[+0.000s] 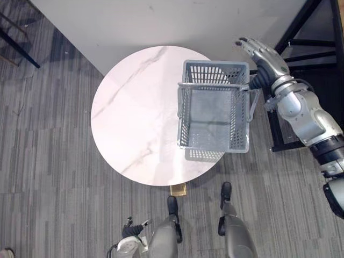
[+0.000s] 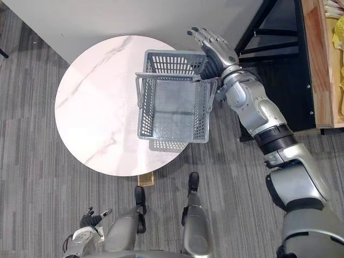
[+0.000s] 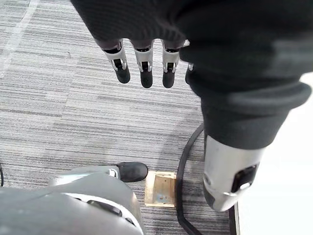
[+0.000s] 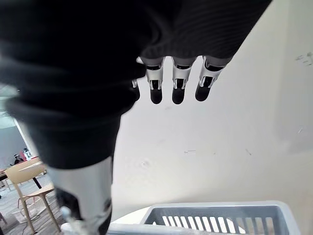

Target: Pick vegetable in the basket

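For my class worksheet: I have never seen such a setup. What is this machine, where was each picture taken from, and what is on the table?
This is a humanoid robot with two arms and fingered hands. The two wide pictures come from a camera on its head, looking down. The two close ones come from cameras on its wrists, looking along each hand. On the round white table stands a grey basket, its bottom bare. The right hand, fingers straight, is raised by the basket's far right corner and holds nothing. The left hand hangs low over the carpet, also open.
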Available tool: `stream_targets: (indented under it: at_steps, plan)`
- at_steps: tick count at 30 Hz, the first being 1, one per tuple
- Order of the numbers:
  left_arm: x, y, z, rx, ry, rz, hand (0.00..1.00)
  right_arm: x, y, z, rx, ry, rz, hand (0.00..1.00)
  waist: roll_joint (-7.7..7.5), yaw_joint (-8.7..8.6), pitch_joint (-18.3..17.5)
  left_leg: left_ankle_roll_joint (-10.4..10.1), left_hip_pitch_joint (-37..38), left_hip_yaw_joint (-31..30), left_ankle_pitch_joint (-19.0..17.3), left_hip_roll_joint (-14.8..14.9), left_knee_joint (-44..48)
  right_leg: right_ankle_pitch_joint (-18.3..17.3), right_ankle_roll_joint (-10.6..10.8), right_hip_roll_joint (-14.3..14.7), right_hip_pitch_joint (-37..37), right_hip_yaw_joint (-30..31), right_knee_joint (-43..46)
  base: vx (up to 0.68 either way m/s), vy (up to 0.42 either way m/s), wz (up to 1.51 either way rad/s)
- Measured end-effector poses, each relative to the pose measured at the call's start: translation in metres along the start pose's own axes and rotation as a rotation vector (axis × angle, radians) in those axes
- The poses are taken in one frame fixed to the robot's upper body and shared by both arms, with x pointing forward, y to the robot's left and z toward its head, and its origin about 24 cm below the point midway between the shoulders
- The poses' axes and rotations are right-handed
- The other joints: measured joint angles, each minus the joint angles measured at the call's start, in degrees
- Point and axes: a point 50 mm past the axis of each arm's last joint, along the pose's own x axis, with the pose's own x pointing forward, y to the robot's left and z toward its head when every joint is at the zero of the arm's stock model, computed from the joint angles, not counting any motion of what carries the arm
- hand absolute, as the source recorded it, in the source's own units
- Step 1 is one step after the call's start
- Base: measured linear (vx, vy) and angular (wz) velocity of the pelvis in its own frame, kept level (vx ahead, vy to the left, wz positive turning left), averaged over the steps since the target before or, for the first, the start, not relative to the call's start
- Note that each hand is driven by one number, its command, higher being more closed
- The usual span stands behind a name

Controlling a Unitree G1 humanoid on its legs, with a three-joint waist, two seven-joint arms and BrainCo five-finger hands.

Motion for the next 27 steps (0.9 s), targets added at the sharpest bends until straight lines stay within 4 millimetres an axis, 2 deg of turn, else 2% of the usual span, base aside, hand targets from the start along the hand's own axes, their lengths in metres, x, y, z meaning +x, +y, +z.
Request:
stream_targets:
  at_steps: [6,14,20,24,27]
  plan:
    - [0.001,0.001,0.002,0.003,-0.006,0.003,0.00,0.003,0.020,0.005,0.005,-0.008,0.097,0.00,-0.52,0.21,0.3,0.0,-0.2,-0.3,0.0,0.0,0.4,0.1,0.1,-0.1,0.1,-0.1,0.0,0.00,0.000,0.00]
    - [0.002,0.001,0.006,0.004,-0.016,0.004,0.00,0.005,0.034,-0.017,0.022,0.125,0.152,0.00,-0.50,0.37,1.5,0.1,-1.1,-1.4,0.1,-0.1,1.0,0.1,0.1,-0.2,0.1,-0.8,0.0,-0.01,0.004,0.06]
    - [0.004,0.000,0.011,0.003,-0.030,0.002,0.00,0.009,0.025,-0.032,0.032,0.213,0.115,0.00,-0.35,0.54,3.8,0.2,-1.5,-1.5,0.1,-0.2,1.1,0.2,0.2,-0.4,-0.2,-0.9,0.0,0.00,0.000,0.00]
    - [0.004,-0.001,0.012,0.005,-0.033,-0.002,0.00,0.010,0.014,-0.046,0.051,0.295,0.064,0.00,-0.10,0.60,3.9,0.3,-2.9,-1.7,0.2,-0.4,1.3,0.8,0.1,-0.5,-1.1,-0.9,-0.5,0.00,0.000,0.00]
    - [0.004,-0.001,0.013,0.010,-0.038,-0.004,0.00,0.011,0.012,-0.047,0.054,0.303,0.053,0.00,-0.09,0.61,4.0,0.3,-3.0,-1.7,0.2,-0.4,1.3,0.8,0.1,-0.5,-1.1,-0.9,-0.8,0.00,0.000,0.00]
